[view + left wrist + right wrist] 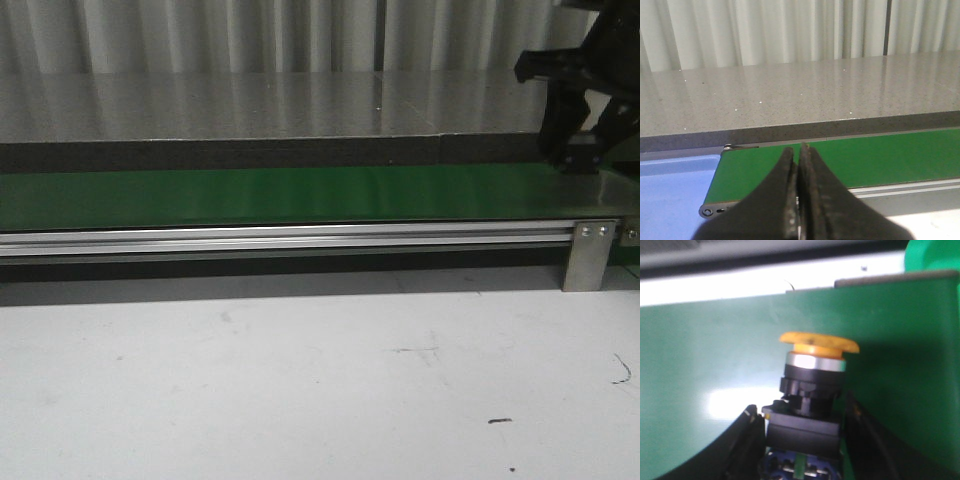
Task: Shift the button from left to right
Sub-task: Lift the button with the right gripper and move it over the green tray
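The bench (300,400) fills the lower half of the front view as a pale, scuffed surface; above it the green belt (280,195) runs across the frame on an aluminium rail (300,238), with a grey speckled counter (250,100) behind it. The right claw (572,140) hangs at the upper right of the front view, over the right end of the belt. In the right wrist view the button (812,385) sits at lower centre, its orange-yellow cap tilted forward over the green surface, and its black body is pinched between the two dark fingers (747,440) of the right claw. Judged from this, the carry step is in hand: the button is gripped and already at the right end of the belt. Whether it rests on the belt or hangs just above it cannot be told. The next move likely calls for a controlled placement, then a spreading of the fingers wide enough to clear the body without tipping it. The left claw (799,200), at bottom centre of the left wrist view, is pressed together and holds nothing, above the left end of the belt.
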{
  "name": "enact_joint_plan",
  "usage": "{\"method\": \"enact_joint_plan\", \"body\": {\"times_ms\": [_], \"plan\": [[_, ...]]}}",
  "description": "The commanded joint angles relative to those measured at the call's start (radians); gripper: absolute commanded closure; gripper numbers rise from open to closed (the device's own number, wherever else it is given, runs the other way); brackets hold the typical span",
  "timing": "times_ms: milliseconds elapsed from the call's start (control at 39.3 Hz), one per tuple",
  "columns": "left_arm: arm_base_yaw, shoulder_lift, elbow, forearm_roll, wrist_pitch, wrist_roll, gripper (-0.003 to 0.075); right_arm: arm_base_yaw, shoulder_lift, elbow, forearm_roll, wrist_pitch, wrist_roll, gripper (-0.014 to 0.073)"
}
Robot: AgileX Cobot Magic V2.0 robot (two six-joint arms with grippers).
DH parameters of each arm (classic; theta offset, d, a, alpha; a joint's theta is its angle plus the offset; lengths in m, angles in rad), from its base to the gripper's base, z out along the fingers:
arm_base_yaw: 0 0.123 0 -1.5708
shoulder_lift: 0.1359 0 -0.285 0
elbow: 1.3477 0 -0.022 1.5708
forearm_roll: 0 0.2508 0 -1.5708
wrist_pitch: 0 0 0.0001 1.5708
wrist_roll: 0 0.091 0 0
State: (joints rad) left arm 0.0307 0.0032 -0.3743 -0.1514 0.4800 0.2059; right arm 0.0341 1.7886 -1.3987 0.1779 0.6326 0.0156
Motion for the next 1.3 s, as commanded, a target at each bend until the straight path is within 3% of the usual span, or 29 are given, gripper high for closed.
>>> {"method": "enact_joint_plan", "body": {"times_ms": [0,306,637,1121,1274], "plan": [[-0.004,0.012,-0.023,-0.014,-0.086,-0.012,0.0741,-0.006,-0.112,-0.036,0.009,-0.034,-0.004,0.0328],[-0.004,0.012,-0.023,-0.014,-0.086,-0.012,0.0741,-0.022,-0.183,-0.036,-0.075,-0.015,-0.004,0.0328],[-0.004,0.012,-0.023,-0.014,-0.086,-0.012,0.0741,-0.24,-0.181,-0.037,-0.083,0.027,-0.004,0.0328],[-0.004,0.012,-0.023,-0.014,-0.086,-0.012,0.0741,-0.437,0.052,-0.037,-0.09,-0.001,-0.004,0.0323],[-0.004,0.012,-0.023,-0.014,-0.086,-0.012,0.0741,-0.443,0.107,-0.037,-0.09,-0.017,-0.009,0.0253]]}}
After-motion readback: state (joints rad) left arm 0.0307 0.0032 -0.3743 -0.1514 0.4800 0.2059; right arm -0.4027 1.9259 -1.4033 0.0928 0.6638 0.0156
